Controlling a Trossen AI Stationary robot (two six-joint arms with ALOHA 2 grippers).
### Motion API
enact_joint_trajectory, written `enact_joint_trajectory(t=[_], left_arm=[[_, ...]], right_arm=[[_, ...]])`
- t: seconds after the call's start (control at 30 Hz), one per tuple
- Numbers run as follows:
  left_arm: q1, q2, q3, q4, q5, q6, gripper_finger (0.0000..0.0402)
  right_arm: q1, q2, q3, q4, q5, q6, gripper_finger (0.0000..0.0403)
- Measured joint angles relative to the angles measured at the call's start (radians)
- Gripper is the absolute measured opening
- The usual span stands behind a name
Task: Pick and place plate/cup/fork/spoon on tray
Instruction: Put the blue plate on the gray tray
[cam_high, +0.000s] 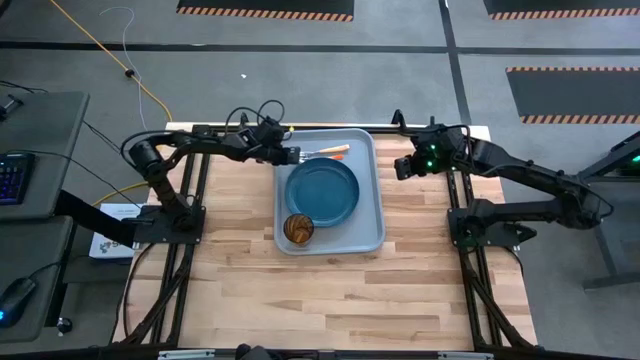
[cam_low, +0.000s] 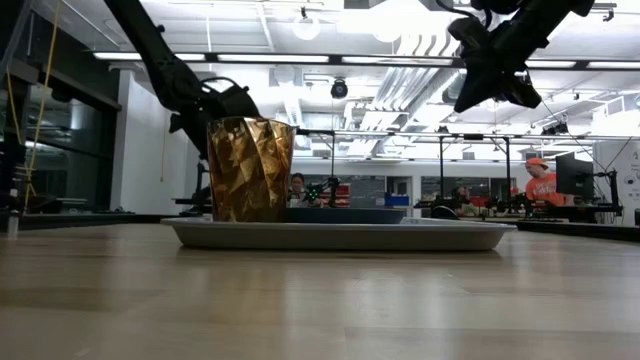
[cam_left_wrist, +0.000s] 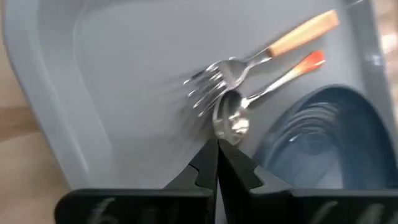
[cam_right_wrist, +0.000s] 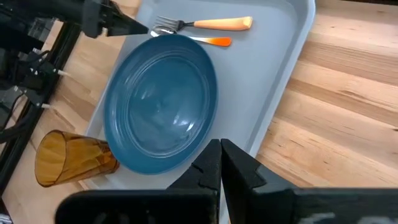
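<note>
The grey-blue tray (cam_high: 372, 190) holds the teal plate (cam_high: 322, 192), the amber cup (cam_high: 298, 228) at its near left corner, and the fork (cam_left_wrist: 273, 46) and spoon (cam_left_wrist: 267, 87) side by side at its far end. The fork has the long salmon handle, and the spoon has the short orange-red one. My left gripper (cam_left_wrist: 217, 148) is shut. It sits low over the tray's far left corner, its tips right by the spoon's bowl. My right gripper (cam_right_wrist: 221, 149) is shut and empty, raised near the tray's far right edge (cam_high: 400, 168). My left gripper's shut fingertips stand right at the edge of the spoon's bowl (cam_left_wrist: 231, 119), slanting down from the table's left side. I cannot tell whether they touch it. The spoon lies flat on the tray floor.
The tray's raised lip (cam_left_wrist: 56, 106) runs close beside my left gripper. Bare wood table lies near of the tray (cam_high: 330, 300) and to its right (cam_right_wrist: 348, 93). People and benches show in the room beyond the table.
</note>
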Motion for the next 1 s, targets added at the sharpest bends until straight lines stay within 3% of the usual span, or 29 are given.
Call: enact_joint_trajectory(t=[0.47,1.0], left_arm=[[0.007,0.034,0.000,0.053,-0.059,-0.042,0.0000],[0.026,0.064,-0.001,0.147,-0.096,-0.055,0.0000]], right_arm=[[0.068,0.001,0.000,0.001,0.047,0.018,0.0000],[0.069,0.002,0.000,0.007,0.047,0.018,0.0000]])
